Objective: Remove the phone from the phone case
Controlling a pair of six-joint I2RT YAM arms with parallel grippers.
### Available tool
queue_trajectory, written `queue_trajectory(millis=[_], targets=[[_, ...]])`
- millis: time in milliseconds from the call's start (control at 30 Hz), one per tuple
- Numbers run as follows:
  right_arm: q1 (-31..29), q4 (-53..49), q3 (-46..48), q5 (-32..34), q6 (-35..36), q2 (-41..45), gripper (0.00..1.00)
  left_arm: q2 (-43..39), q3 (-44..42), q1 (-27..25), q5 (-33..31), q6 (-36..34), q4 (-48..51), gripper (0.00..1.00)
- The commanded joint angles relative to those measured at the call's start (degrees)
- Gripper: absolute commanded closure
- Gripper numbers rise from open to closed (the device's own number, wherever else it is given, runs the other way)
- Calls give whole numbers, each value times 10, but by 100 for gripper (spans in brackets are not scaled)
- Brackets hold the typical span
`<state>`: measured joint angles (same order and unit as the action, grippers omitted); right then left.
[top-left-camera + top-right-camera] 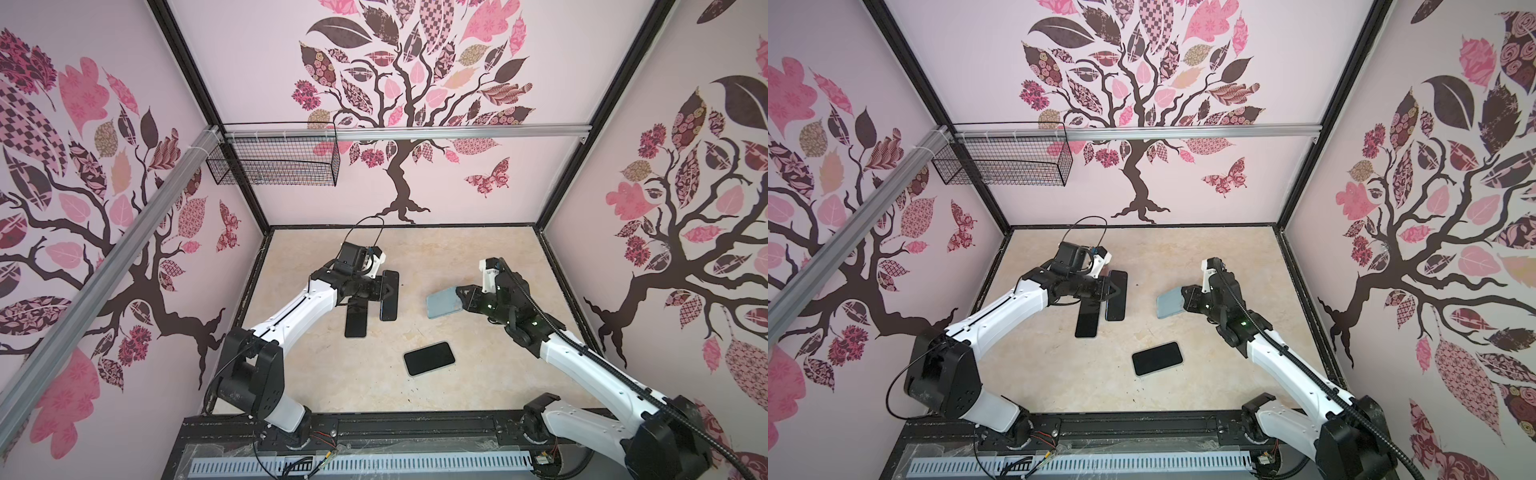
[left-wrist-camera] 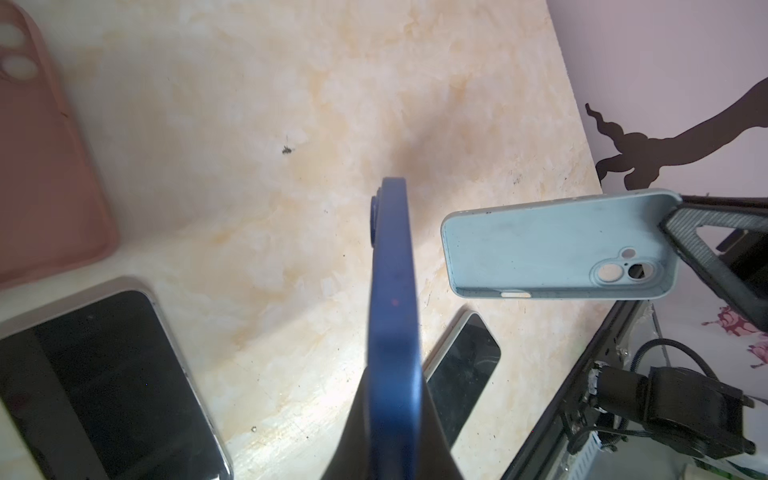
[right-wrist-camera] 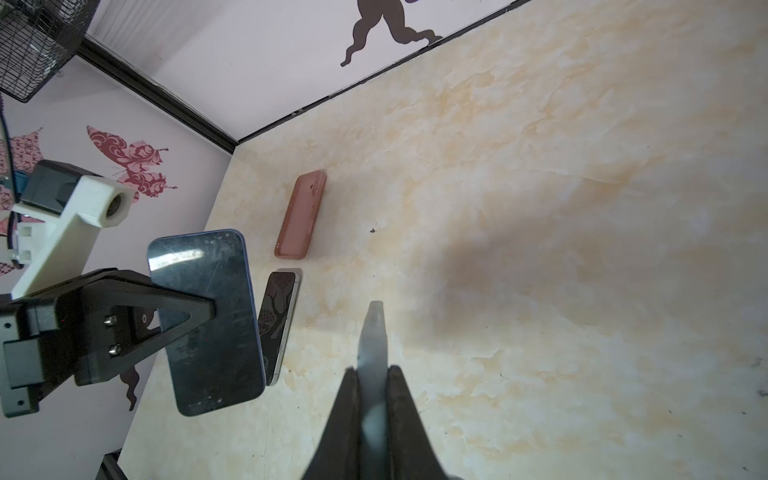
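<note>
My left gripper (image 1: 384, 289) (image 2: 395, 415) is shut on the blue-edged phone (image 1: 390, 309) (image 2: 394, 291), lifted off the table with its dark screen (image 3: 224, 353) towards the right arm. My right gripper (image 1: 459, 297) (image 3: 374, 374) is shut on one end of the pale blue phone case (image 1: 441, 304) (image 2: 540, 249). The case is empty, and its inside and camera cut-out show in the left wrist view. Phone and case are apart, with bare table between them, as both top views show (image 1: 1116, 309) (image 1: 1169, 306).
A second black phone (image 1: 356, 320) lies under the left arm. A third phone (image 1: 429, 358) lies nearer the front. An empty pink case (image 3: 301, 220) lies towards the back wall, hidden in the top views. A wire basket (image 1: 274, 160) hangs on the back rail.
</note>
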<state>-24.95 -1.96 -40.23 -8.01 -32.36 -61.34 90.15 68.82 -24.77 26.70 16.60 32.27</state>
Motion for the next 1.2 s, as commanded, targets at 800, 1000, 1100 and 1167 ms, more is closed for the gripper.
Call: queue_trajectory(millis=[800, 1000, 1100, 1167], targets=[[33, 62, -89, -176, -108, -217, 100, 147, 54, 30, -1, 21, 30, 100], [34, 116, -82, -199, -134, -253, 100, 170, 52, 41, 20, 29, 22, 100], [35, 129, -84, -208, -140, -271, 100, 181, 49, 42, 33, 35, 13, 100], [35, 136, -86, -212, -143, -283, 100, 189, 50, 42, 40, 38, 11, 100]])
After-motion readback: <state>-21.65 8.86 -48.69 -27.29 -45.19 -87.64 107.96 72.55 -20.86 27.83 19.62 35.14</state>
